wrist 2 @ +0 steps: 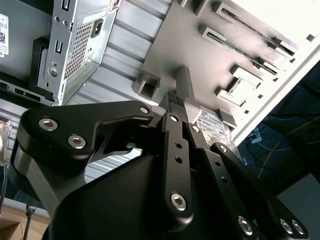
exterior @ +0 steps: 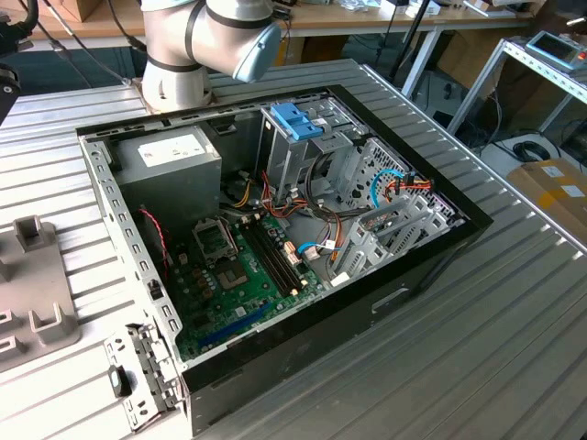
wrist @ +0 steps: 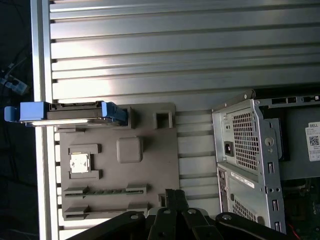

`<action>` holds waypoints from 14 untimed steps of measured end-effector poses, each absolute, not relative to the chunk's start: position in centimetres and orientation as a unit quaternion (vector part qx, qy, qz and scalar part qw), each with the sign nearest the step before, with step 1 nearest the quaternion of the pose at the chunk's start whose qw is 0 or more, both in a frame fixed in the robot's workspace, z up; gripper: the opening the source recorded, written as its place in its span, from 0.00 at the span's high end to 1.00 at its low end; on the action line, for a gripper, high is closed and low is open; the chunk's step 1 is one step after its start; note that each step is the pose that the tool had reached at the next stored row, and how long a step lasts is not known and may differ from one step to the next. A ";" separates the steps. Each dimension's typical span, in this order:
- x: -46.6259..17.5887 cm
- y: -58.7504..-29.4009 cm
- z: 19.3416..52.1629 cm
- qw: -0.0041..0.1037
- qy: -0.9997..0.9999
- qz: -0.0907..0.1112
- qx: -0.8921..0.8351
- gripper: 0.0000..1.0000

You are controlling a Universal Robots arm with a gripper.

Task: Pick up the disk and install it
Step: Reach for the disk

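The disk [wrist: 65, 112] stands on its long edge in a slot at the end of a grey fixture plate [wrist: 150, 165]; it is a grey metal drive with light-blue rails. In the second wrist view the disk's labelled face [wrist 2: 212, 122] peeks out behind the black finger links. My gripper [wrist: 174, 194] hovers over the opposite end of that plate, well apart from the disk. Its fingers [wrist 2: 179, 95] lie together with nothing between them, so it is shut. The open computer case [exterior: 275, 229] lies on the table, with the silver drive cage [exterior: 303, 151] inside it.
A blue latch [exterior: 295, 119] sits on the drive cage, beside the grey power-supply box [exterior: 170, 160]. Cables and the green motherboard [exterior: 238, 266] cover the case floor. The fixture plate [exterior: 37, 302] lies at the exterior view's left on the ribbed aluminium table [exterior: 477, 348]. The arm's base [exterior: 174, 64] stands behind the case.
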State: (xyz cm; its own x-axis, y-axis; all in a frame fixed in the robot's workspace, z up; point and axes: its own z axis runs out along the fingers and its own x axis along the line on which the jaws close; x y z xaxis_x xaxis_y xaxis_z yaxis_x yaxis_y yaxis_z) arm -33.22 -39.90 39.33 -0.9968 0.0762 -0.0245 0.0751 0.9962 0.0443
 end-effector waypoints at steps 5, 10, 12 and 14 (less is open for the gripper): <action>-33.5 -39.9 39.3 0.013 0.999 0.022 0.038 0.90; -33.7 -39.9 39.3 0.013 0.999 0.022 0.038 0.90; -33.8 -39.9 39.3 0.013 0.999 0.022 0.038 0.90; -33.9 -39.9 39.3 0.013 0.999 0.022 0.038 0.90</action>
